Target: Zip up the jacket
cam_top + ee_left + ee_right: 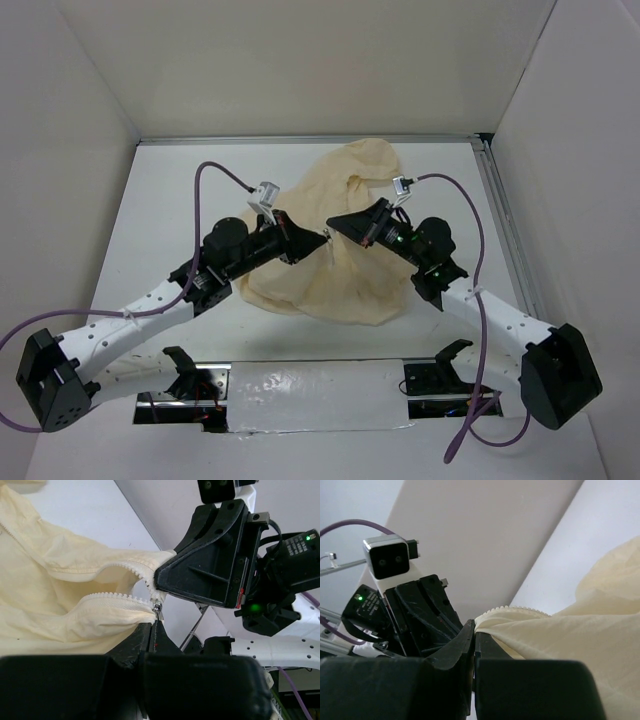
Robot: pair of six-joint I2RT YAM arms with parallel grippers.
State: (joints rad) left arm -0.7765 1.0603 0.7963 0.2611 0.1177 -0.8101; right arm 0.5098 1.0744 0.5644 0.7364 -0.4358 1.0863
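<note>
The pale cream jacket (345, 255) lies bunched in the middle of the table, lifted where the two grippers meet. In the left wrist view its two rows of zipper teeth (117, 596) run together at the small metal zipper pull (158, 610). My left gripper (152, 625) is shut on that pull from below. Just above it, my right gripper (210, 567) is shut on the jacket's edge. The right wrist view shows the right gripper (474, 627) pinching the cream fabric (560, 630) right beside the teeth. From above, the left gripper (308, 246) and right gripper (336, 229) nearly touch tip to tip.
White walls enclose the table on three sides, with a metal rail (505, 225) along the right edge. Purple cables (215, 175) loop off both wrists. The left arm's camera block (387, 557) hangs close in front of the right wrist.
</note>
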